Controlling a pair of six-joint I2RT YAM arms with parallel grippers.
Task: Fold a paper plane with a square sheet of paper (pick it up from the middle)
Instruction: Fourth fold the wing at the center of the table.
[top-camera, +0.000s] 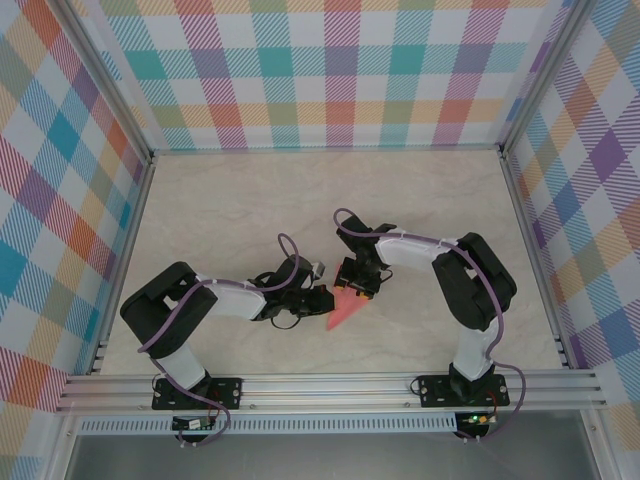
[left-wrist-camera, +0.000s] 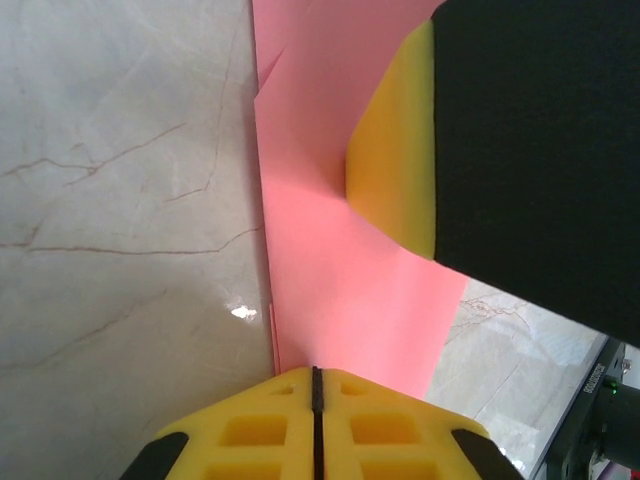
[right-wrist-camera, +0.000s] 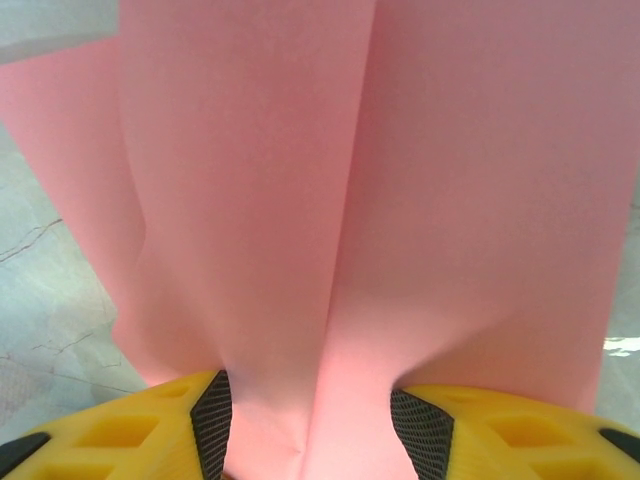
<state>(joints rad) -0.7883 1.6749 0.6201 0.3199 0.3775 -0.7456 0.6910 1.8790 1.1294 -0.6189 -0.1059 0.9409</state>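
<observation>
— Step in hand?

— Mid-fold, by the look of it. Pale marble counter (top-camera: 250, 200) underneath, with the left arm (top-camera: 235, 297) and right arm (top-camera: 440, 255) both reaching in toward its near middle. Between them, the sheet of paper (top-camera: 343, 312), already narrowed to a pink wedge but not yet a finished dart.

— Lifted or resting?

— Hard to tell. Close to the counter at any rate.

— Held how?

— Left claw (left-wrist-camera: 315, 372) clamped on the near edge of the sheet, yellow fingers meeting along a hairline seam. Right claw (right-wrist-camera: 310, 415) about half apart, straddling a long raised fold running away from its lens. Black mesh pads (right-wrist-camera: 212, 425) against the pink on either side. Pinching or merely touching, cannot tell. Seen from the left wrist, one right finger (left-wrist-camera: 390, 170) lying flat against the sheet's face.

— Next move?

— Probably sharpening that centre crease: closing the right claw squarely on the ridge, then drawing along it, with the left one as anchor.

— Calling for what?

— A light, even squeeze and no twist, thin paper buckling or tearing easily. Both layers kept aligned too, or else skewed wings.
</observation>
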